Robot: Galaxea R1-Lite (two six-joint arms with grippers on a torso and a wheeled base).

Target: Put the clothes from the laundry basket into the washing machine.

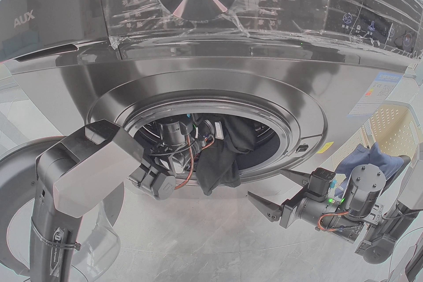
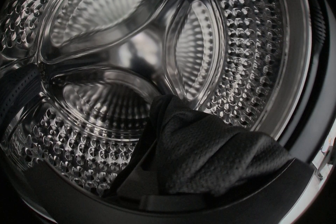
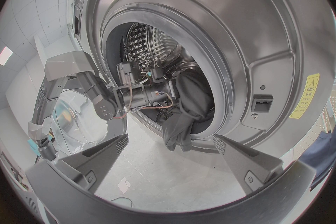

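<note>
The washing machine (image 1: pixel 211 71) was seen from close in front, with its round door (image 1: pixel 15 181) swung open to the robot's left. The left arm (image 1: pixel 88 164) was stretched through the door opening, and the left gripper (image 1: pixel 207 133) was placed just inside it, near the upper part of a black garment (image 1: pixel 220 159). The left gripper was closed on the cloth.

The black garment was draped across the lower rim of the opening. One part was bunched on the dark rubber seal at the mouth of the steel drum (image 2: pixel 105 25), and the other part was hung down outside over the front of the machine, above the pale floor (image 1: pixel 198 234). In the left wrist view the cloth was seen piled at the near edge of the drum, with the dimpled wall behind it.

The right gripper (image 1: pixel 265 183) was held outside the machine, low and to the right of the opening, apart from the garment. Its jaws were spread wide and nothing was held between them.

A cream laundry basket (image 1: pixel 392 124) was placed to the right of the machine, behind the right arm, and a blue garment (image 1: pixel 365 157) was seen at its near side.
</note>
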